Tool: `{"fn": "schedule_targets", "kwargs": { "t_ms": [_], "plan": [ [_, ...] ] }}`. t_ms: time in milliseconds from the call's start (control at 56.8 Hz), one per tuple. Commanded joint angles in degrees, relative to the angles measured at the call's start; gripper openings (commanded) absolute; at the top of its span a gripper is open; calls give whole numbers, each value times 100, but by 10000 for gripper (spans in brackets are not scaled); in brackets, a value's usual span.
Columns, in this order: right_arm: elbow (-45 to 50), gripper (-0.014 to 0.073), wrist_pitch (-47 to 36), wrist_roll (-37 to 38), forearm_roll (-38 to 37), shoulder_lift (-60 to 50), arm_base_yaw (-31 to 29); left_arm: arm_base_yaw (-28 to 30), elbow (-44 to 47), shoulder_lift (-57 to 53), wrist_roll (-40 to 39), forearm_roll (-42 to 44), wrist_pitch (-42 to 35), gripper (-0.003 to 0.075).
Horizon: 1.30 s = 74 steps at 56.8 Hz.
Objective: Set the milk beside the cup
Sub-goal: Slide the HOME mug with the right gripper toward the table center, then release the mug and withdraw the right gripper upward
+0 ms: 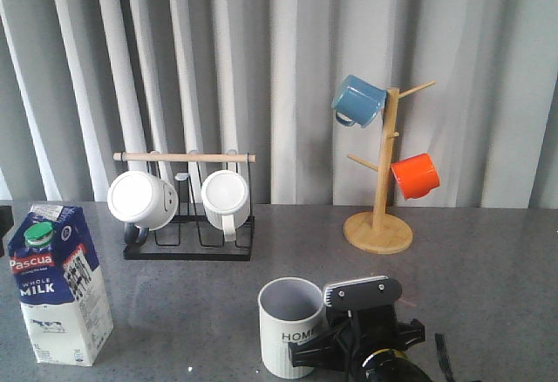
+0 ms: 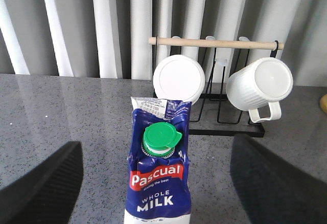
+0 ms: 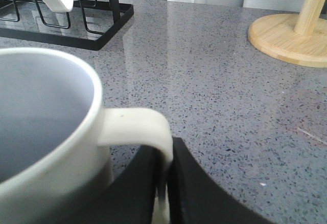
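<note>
The step in hand looks like the handling of the cup by its handle; the milk [image 1: 59, 283] stands upright at 9 o'clock on the grey speckled worktop [image 1: 488, 260], well apart from the cup [image 1: 290, 327] at 6 o'clock. The left tool [image 2: 156, 183] is short of the carton, fingers [image 2: 43, 185] spread wide and not touching. The right tool [image 3: 166, 193] pinches the cup's handle [image 3: 140, 129]. Next, I judge, the left fingers must close on the carton and carry it across. Behind: a black rack [image 1: 187, 241] of white mugs, a wooden mug tree [image 1: 382, 173], grey curtains [image 1: 288, 51]
</note>
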Motion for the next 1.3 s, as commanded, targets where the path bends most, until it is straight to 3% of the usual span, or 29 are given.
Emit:
{"fn": "schedule_targets", "kwargs": {
  "t_ms": [0,247,370,564,687,810,1039,1286],
  "plan": [
    [-123,113,-187,-138,-54,-263,-8,11,-179,-62,-11,-43,-377,556],
    [-103,354,110,-138,-54,-378,-8,11,-179,-62,-11,-43,-377,556],
    [-103,422,358,-211,-54,-554,-8,11,-179,-62,-11,-43,-377,556],
    [255,420,424,-706,-307,-947,-35,11,-179,-62,-11,-43,-377,556],
    [778,414,25,-687,-612,-1343,-191,11,-179,-62,-11,-43,-377,556],
    [1099,414,133,-687,-980,-1905,-430,11,-179,-62,-11,-43,-377,556],
    [1135,414,889,-641,-1731,-3244,-1148,11,-179,-62,-11,-43,-377,556],
    [776,363,2517,506,-3012,-4604,-2233,11,-179,-62,-11,-43,-377,556]
  ]
}}
